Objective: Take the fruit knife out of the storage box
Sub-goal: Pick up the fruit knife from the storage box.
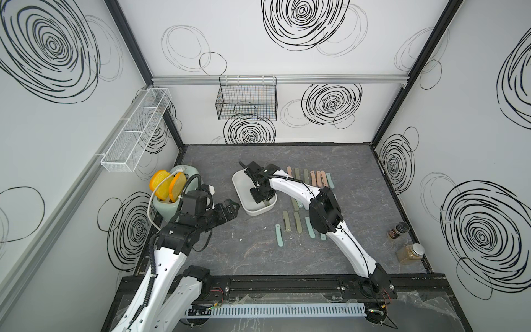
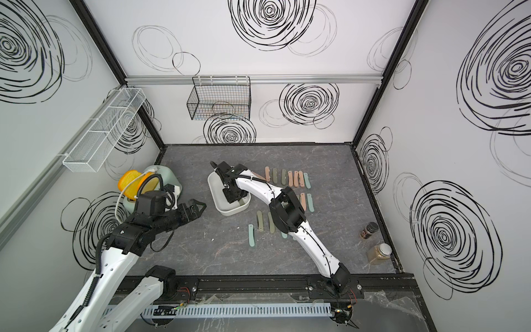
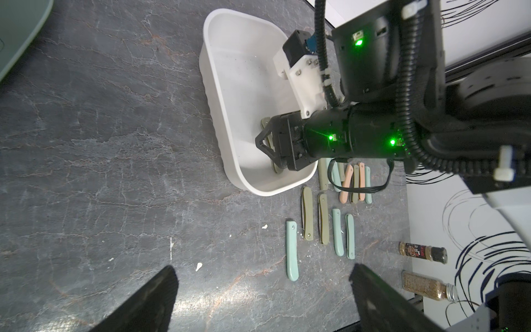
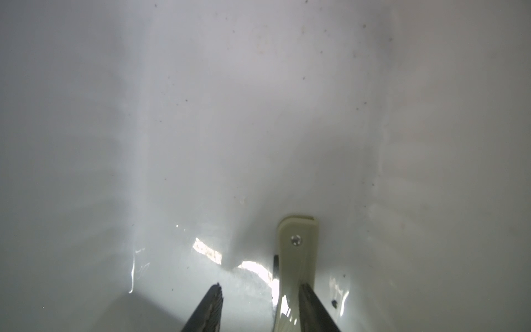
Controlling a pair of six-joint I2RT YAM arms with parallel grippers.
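The white storage box (image 1: 238,184) (image 2: 214,189) (image 3: 218,86) sits mid-table. Inside it, along its right wall, lies an olive-handled folded fruit knife (image 4: 298,253) (image 3: 265,122) (image 1: 268,203). My right gripper (image 1: 260,197) (image 2: 233,198) (image 3: 267,143) (image 4: 258,287) points down into the box and straddles the knife. One finger (image 4: 313,307) is against the handle and the other (image 4: 212,307) stands apart from it with bare box floor between, so the jaws are open. My left gripper (image 1: 232,207) (image 2: 201,208) (image 3: 262,267) hovers wide open and empty left of the box.
Several folded knives in teal, olive and pink lie in rows right of the box (image 1: 310,178) and nearer the front (image 1: 296,224) (image 3: 291,250). A toaster with bread (image 1: 172,189) stands at the left wall. Two spice jars (image 1: 399,230) (image 1: 411,253) stand at the right edge. Wire baskets (image 1: 247,100) hang on the walls.
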